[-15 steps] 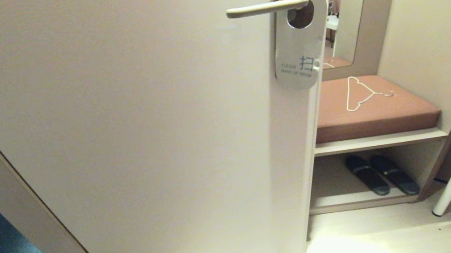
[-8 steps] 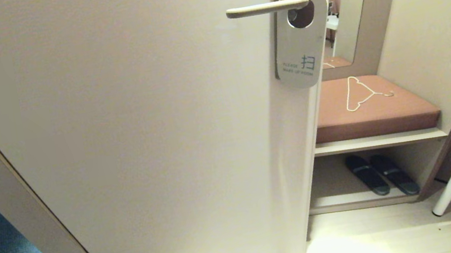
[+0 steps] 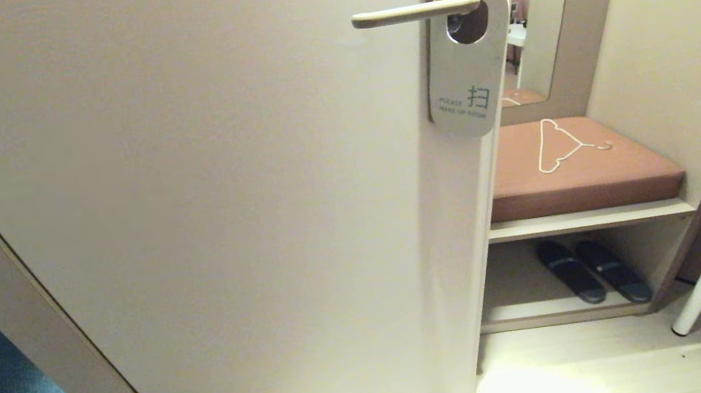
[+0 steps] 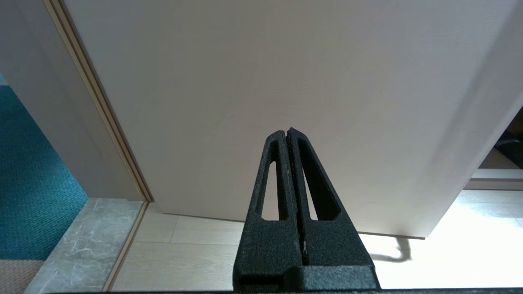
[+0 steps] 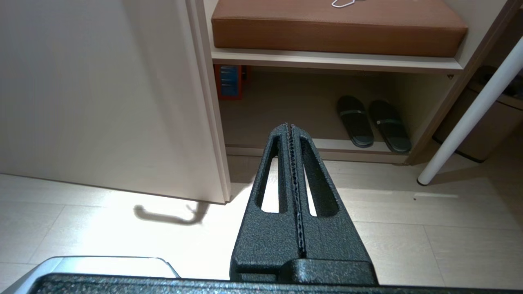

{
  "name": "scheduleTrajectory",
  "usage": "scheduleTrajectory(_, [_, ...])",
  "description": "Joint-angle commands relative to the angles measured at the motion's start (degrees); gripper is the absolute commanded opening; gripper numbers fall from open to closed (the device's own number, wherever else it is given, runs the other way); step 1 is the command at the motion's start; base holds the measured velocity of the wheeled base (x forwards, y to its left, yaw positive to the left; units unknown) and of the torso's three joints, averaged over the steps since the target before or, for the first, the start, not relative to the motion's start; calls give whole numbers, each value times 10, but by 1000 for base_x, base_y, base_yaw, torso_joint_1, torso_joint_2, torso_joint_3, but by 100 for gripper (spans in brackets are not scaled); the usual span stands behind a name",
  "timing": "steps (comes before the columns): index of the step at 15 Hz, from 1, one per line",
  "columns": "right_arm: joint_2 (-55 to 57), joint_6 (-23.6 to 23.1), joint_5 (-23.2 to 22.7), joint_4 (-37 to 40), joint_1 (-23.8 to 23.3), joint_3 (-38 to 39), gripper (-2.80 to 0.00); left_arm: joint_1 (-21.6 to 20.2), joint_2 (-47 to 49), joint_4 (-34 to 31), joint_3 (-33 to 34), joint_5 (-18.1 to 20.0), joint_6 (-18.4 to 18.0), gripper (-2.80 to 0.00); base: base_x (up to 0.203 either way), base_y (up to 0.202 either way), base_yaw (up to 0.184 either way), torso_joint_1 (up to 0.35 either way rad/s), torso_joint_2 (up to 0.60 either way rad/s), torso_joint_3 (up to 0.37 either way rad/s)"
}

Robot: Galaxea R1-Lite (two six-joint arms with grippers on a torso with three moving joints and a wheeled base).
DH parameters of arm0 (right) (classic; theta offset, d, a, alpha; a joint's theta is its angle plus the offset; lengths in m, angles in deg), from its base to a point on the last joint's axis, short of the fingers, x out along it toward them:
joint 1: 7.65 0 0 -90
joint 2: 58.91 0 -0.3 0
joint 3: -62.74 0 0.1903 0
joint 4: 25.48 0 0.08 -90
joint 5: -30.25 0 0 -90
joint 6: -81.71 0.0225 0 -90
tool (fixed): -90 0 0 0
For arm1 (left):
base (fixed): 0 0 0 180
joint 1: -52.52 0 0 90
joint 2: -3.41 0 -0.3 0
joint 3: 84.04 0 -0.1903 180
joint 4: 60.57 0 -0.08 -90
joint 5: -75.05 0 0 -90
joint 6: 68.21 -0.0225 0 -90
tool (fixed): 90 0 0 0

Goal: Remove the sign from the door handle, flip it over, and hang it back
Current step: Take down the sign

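Sign (image 3: 468, 62) on door handle (image 3: 414, 12) (white side out: "PLEASE MAKE UP ROOM")

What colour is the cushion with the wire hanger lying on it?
The cushion is reddish brown, seen best in the head view, with the white wire hanger on top.

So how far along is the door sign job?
Nothing looks done: the sign hangs on the door handle, white "make up room" side out. Nothing in hand: left pincer and right pincer are shut and empty, low. Removing, flipping, rehanging remain.
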Motion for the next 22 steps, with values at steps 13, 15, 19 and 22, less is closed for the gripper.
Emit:
scheduleTrajectory(13, [5,-9,-36,0,0,-39,-280,2,1,0,0,0,0,-280,0,0,0,0,0,0])
scheduleTrajectory(15, [47,-10,-46,-1,0,-72,-280,2,1,0,0,-1,0,-280,0,0,0,0,0,0])
scheduleTrajectory(19, [212,-13,-49,-47,19,-166,-280,2,1,0,-1,-1,0,-280,0,0,0,0,0,0])
scheduleTrajectory(22, [339,-33,-78,-84,25,-275,-280,2,1,0,0,-1,0,-280,0,0,0,0,0,0])
